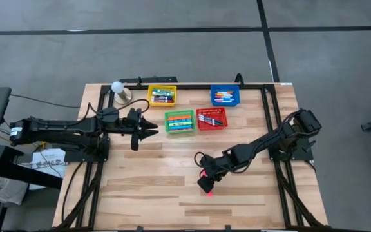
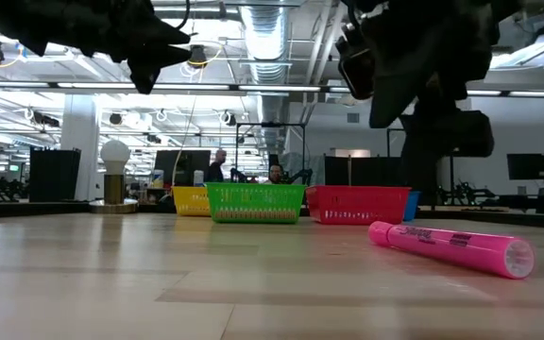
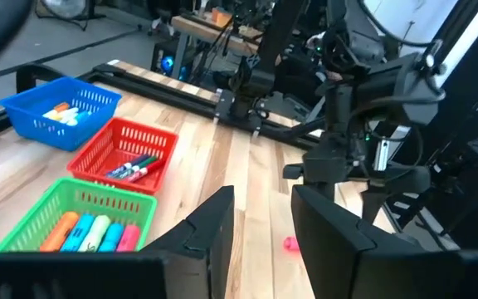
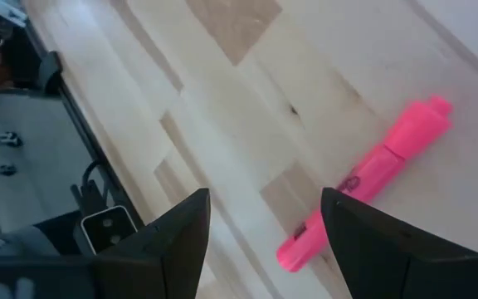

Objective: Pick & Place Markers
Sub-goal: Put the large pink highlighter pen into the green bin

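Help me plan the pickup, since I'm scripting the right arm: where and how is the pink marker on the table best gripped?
Probably at the middle of the barrel, from straight above. The pink marker lies flat and alone on the bare wooden table, so nothing blocks a top-down approach. The right gripper hangs over it with jaws open; turn them so they close across the thin barrel, not along it.

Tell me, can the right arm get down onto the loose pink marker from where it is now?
Probably yes. The right end effector hangs open above the pink marker, which lies alone on bare table with nothing beside it. The baskets and the left end effector sit well away.
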